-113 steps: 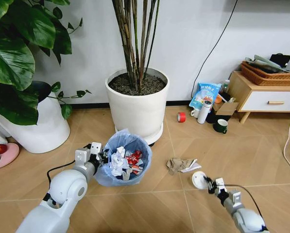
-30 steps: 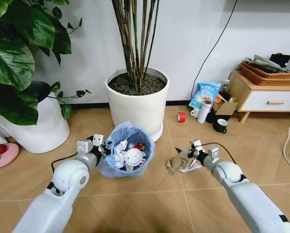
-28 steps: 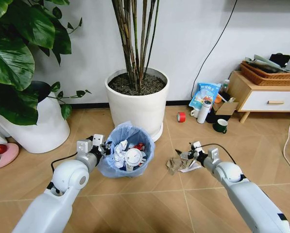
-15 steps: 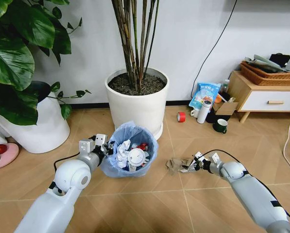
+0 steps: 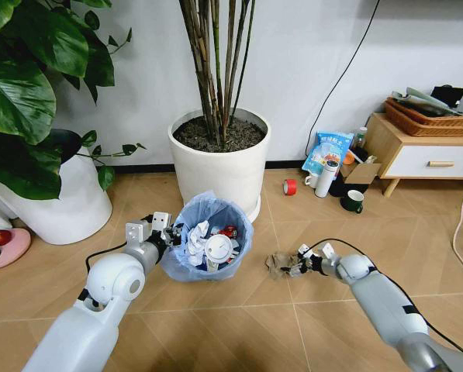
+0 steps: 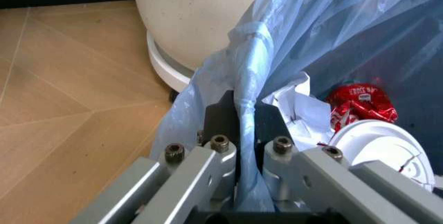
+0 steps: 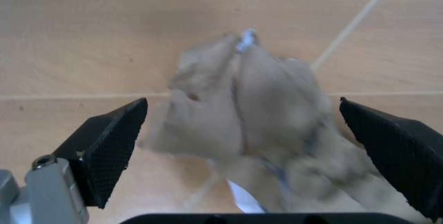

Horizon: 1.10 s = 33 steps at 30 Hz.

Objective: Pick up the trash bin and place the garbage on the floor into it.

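The trash bin (image 5: pixel 186 266), dark with a light-blue bag over its rim, stands on the floor (image 5: pixel 239 325) in front of the big plant pot. My left gripper (image 5: pixel 163 229) is shut on its left rim; the left wrist view shows the gripper (image 6: pixel 246 117) pinching the bag fold (image 6: pixel 249 68). Inside lie crumpled white paper (image 5: pixel 195 235), a red wrapper (image 6: pixel 360 102) and a white disc (image 5: pixel 218 248). Garbage on the floor: a crumpled brown paper (image 5: pixel 278 263). My right gripper (image 5: pixel 300 263) is open low at it, and the brown paper (image 7: pixel 277 86) sits between the pads (image 7: pixel 111 146).
A large white plant pot (image 5: pixel 219 167) stands right behind the bin, another white pot (image 5: pixel 68 205) to the left. A red tape roll (image 5: pixel 290 187), mugs (image 5: pixel 353 201), a blue-white bag (image 5: pixel 328 151) and a wooden cabinet (image 5: pixel 417 151) sit at the back right. A cable (image 5: pixel 460 232) runs along the right floor.
The white disc went from my right gripper into the bin. Over the last second my right gripper dropped down to the brown paper, and the bin shifted slightly right in my left gripper.
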Tool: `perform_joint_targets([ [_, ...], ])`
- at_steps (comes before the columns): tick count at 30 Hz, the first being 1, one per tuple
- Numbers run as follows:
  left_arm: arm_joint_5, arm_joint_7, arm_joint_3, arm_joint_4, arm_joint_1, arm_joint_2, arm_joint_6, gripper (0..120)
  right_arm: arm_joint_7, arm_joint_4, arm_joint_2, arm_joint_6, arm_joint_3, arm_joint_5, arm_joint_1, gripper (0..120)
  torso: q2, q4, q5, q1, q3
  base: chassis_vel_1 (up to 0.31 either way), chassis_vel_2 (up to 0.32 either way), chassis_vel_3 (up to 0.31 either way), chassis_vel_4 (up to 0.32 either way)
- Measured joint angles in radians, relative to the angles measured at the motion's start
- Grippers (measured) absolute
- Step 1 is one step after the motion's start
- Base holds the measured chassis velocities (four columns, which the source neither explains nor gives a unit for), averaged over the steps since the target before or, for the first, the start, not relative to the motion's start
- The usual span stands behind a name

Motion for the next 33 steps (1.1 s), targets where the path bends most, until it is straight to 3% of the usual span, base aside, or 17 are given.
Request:
perform_joint_targets([
  [4, 0.0, 0.0, 0.004, 0.002, -0.007, 0.0, 0.0, 0, 0.016, -0.051, 0.044, -0.003, 0.014, -0.024, 0.014, 100, 0.0, 0.0001, 0.0004, 0.0, 0.0, 0.0, 0.0, 0.0, 0.0],
  [17, 0.0, -0.001, 0.005, 0.004, -0.006, -0.002, 0.0, 0, 0.06, -0.107, 0.065, -0.022, 0.034, -0.008, 0.025, 100, 0.0, 0.0, 0.0001, 0.0, 0.0, 0.0, 0.0, 0.0, 0.0],
  [20, 0.001, -0.001, 0.003, 0.005, -0.006, -0.003, 0.0, 0, 0.065, -0.115, 0.065, -0.022, 0.036, 0.001, 0.025, 93, 0.0, 0.0, 0.0002, 0.0, 0.0, 0.0, 0.0, 0.0, 0.0],
  [31, 0.009, 0.003, 0.003, 0.012, -0.009, -0.003, 0.0, 0, 0.08, -0.123, 0.082, 0.002, 0.05, 0.017, 0.009, 49, 0.0, 0.0, 0.0001, 0.0, 0.0, 0.0, 0.0, 0.0, 0.0],
  [33, 0.009, 0.003, 0.003, 0.011, -0.009, -0.003, 0.0, 0, 0.08, -0.122, 0.082, 0.003, 0.051, 0.017, 0.007, 45, 0.0, 0.0, 0.0002, 0.0, 0.0, 0.0, 0.0, 0.0, 0.0],
])
